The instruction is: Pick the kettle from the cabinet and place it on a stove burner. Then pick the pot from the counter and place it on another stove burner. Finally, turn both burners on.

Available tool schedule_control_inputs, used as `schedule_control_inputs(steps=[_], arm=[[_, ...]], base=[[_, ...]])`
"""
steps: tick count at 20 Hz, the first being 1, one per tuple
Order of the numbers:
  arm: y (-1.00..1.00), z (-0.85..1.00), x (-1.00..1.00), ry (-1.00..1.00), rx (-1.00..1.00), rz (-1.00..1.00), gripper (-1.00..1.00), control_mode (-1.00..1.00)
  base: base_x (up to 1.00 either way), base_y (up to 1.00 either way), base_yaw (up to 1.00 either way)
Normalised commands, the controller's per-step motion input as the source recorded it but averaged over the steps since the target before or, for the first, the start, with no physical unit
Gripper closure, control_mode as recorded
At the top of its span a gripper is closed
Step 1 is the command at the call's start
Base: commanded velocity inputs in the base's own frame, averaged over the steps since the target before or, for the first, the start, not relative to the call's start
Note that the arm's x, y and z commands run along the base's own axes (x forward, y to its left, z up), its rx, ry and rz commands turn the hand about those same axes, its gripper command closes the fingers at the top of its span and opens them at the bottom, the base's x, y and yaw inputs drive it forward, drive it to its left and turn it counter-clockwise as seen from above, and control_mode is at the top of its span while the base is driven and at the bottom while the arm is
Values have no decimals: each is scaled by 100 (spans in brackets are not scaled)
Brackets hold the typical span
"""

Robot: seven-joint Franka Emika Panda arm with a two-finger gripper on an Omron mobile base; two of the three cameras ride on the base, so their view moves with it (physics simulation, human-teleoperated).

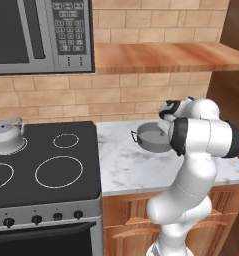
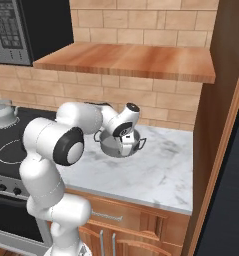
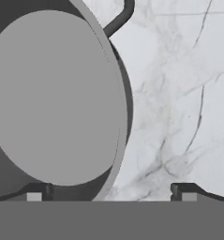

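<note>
- Over the white, grey-veined marble counter, the two-finger gripper hangs just above the low, wide, lidless grey metal pot, its jaws spread as wide as they go and pinching nothing.
- From the hand view, one dark fingertip sits inside the pot's wall and the other over bare marble, so the near rim runs between them (a good straddle, to my eye).
- Done well, the step in hand means coming straight down until the tips bracket the rim wall, then closing firmly; I'd judge that a grip on the thin wall tips easily, so the lift should be slow and level.
- One small loop handle shows at the top of the hand view; steering clear of it keeps the tips from catching.
- Inside, the pot shows only its flat grey floor: nothing is in it.
- Away to the left, the small squat silver-grey kettle with domed lid and arched handle already stands on a rear burner of the black glass cooktop; its lid is on, so its contents cannot be told.
- Higher up, the warm brown wooden cabinet shelf holds nothing that I can see.
- The other ringed burners lie bare, free for the pot; turning both burners on comes after that.
</note>
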Motion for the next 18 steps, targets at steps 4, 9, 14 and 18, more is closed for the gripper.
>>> schedule_control_inputs(steps=[4, 9, 14, 18], arm=[[0, -20, 18, 0, -4, 0, -100, -100], [0, -18, 13, 0, -4, 0, -100, -100], [0, -12, 0, 0, 0, 0, -100, -100], [0, -19, 0, 0, 0, 0, -100, -100]], base=[[0, 0, 0], [0, 0, 0], [0, 0, 0], [0, 0, 0]])
